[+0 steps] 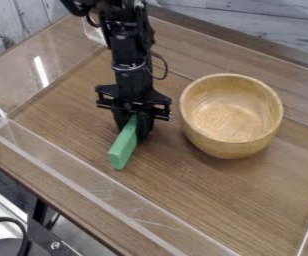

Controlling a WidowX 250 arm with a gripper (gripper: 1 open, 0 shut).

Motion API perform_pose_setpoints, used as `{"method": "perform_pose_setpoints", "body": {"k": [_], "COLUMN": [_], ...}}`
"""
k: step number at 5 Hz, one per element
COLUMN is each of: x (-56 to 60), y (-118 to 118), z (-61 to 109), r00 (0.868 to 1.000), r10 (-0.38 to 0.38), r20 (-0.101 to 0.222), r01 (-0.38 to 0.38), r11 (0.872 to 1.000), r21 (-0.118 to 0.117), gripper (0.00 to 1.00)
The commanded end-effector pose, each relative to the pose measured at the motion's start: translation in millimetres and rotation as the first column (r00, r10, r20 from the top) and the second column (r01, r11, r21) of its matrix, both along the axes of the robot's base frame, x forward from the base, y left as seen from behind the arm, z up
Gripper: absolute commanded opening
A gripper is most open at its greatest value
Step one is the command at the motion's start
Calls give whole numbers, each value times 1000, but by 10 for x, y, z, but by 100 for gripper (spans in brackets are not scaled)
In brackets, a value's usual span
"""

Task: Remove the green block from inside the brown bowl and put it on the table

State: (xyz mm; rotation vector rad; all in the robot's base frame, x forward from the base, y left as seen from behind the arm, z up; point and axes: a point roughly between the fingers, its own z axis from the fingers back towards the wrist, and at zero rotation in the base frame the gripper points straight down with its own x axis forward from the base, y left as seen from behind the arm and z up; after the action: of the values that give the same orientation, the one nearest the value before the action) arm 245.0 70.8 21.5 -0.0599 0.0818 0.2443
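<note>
Tabletop point(63, 100) beneath fingers point(139, 122) clamping green block point(125, 146).

One black arm enters from the upper left of the frame and drops almost vertically toward the centre left. Its wrist is upright, so the gripper point(133, 132) points straight down. A short black crossbar sits just above the fingers point(143, 124), which hang close together, partly closed, clamped on the upper end of the green block point(125, 144).
</note>
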Motion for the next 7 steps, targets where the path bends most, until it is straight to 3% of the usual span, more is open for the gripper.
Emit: {"method": "perform_pose_setpoints", "body": {"k": [1, 2, 4, 6, 7], "x": [52, 62, 193, 191, 155], "y": [54, 49, 45, 18, 8], "z": [38, 23, 5, 4, 91], "r00": [1000, 999, 1000, 998, 999], "r10": [0, -9, 12, 23, 34], "r20": [30, 31, 9, 55, 34], "r01": [-1, 9, -12, -23, -33], "r11": [1000, 1000, 1000, 1000, 999], "r21": [8, 4, -3, -8, -30], "gripper": [0, 0, 0, 0, 100]}}
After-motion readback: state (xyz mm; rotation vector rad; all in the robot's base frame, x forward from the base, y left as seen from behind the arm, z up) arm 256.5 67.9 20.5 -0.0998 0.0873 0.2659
